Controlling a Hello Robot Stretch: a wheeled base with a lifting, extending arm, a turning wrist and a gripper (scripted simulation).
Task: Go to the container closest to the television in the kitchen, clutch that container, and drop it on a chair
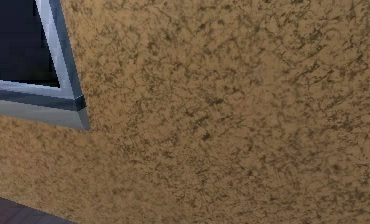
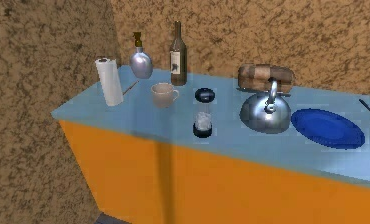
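Grey-framed dark screen [image 1: 18, 40] is cut off by the forward view's upper left edges; claw state cannot be told. Small pale pinkish open container [image 2: 165, 94] stands upright on the blue countertop [image 2: 123, 122], between paper roll [image 2: 110, 80] and dark-lidded jar [image 2: 203, 112].

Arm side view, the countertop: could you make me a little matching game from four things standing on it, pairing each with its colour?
Things:
1. paper towel roll
2. kettle
3. plate
4. tall bottle

Colours:
A. blue
B. dark brown
C. white
D. shiny silver

Pairs: 1-C, 2-D, 3-A, 4-B.
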